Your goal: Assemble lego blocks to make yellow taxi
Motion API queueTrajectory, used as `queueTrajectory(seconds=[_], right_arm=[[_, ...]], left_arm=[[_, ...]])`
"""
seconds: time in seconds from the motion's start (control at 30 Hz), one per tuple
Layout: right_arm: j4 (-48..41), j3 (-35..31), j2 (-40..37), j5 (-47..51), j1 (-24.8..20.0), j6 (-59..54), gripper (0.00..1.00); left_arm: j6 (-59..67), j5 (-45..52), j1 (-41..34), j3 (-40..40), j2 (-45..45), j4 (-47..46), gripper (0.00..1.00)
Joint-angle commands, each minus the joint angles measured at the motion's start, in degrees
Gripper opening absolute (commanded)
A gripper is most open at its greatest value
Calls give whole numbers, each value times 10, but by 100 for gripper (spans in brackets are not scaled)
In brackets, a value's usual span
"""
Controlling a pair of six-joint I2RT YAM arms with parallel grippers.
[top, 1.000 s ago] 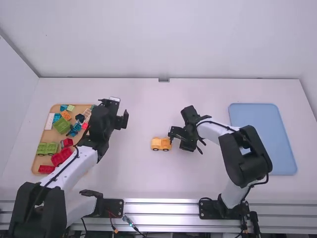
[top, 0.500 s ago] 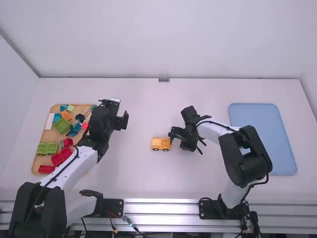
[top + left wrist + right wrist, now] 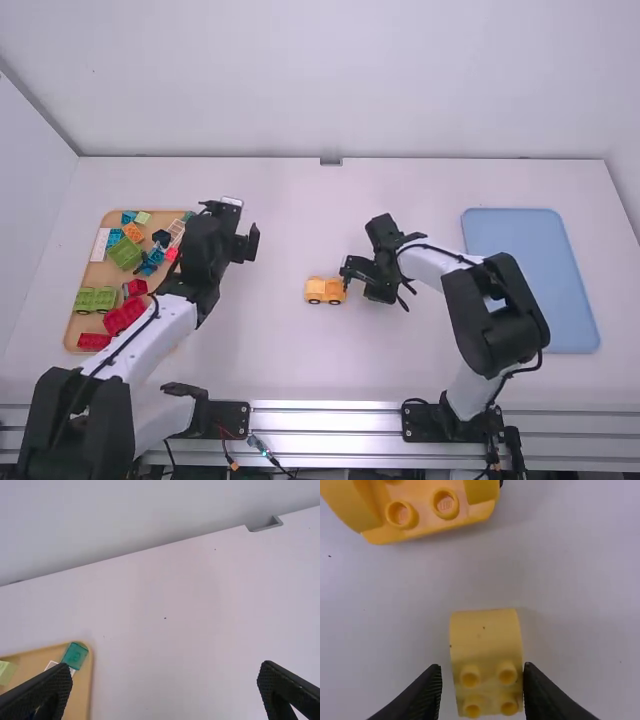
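The yellow vehicle base [image 3: 322, 290] stands on wheels at mid-table; its studs show in the right wrist view, where part of the base [image 3: 422, 521] appears. My right gripper [image 3: 354, 281] is low, just right of the base. In its wrist view a yellow four-stud block [image 3: 486, 647] lies between the fingers of my right gripper [image 3: 482, 672]; one finger is at the block's edge, a narrow gap parts it from the other. Near the parts tray, my left gripper [image 3: 242, 221] is raised and empty. Its own view shows the left gripper [image 3: 164, 675] spread wide.
A wooden tray [image 3: 72, 325] at the left holds several red, green and blue pieces, partly behind the left arm; its corner [image 3: 86, 690] shows in the left wrist view. A blue mat [image 3: 530, 280] lies at the right.
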Motion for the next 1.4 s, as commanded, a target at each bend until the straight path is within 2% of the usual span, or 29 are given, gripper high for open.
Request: queueTrajectory(seconds=[0.0, 0.57, 0.83, 1.17, 1.3, 1.37], right_arm=[[-3, -3, 1, -2, -1, 3, 42], [-6, -3, 1, 18, 7, 49, 41], [0, -3, 1, 24, 26, 46, 46], [2, -3, 2, 20, 25, 46, 44], [19, -3, 26, 29, 25, 46, 44], [24, -3, 40, 45, 25, 46, 39]], left_arm=[[0, -4, 0, -2, -10, -3, 99], [12, -4, 0, -2, -10, -4, 99], [13, -4, -1, -2, -10, -7, 99], [13, -4, -1, -2, -10, -10, 99], [13, -4, -1, -2, -10, -12, 99], [13, -4, -1, -2, -10, -12, 99]])
